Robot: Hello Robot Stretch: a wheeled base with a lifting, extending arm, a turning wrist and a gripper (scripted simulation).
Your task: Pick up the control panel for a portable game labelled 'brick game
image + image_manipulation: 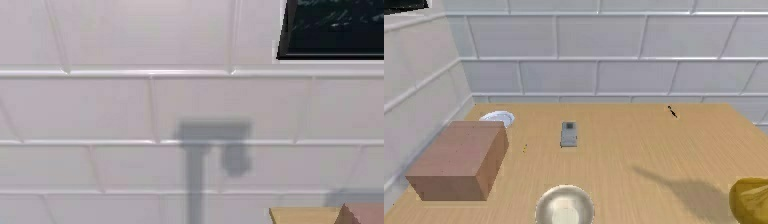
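A small grey upright-rectangle device (569, 133), with a darker patch near its top, lies flat on the wooden table (624, 150) slightly left of the middle. It may be the game's control panel, but its shape is too small to be sure.
A brown box (459, 160) stands at the table's left, and its corner (362, 213) shows again above the table edge (300, 216). A white dish (497, 118) lies behind it. A round bowl (565, 207) sits at the front, a yellow-brown object (750, 198) at the right, and a small dark item (673, 111) at the back. White tiled walls enclose the table, with a dark panel (330, 28) high up.
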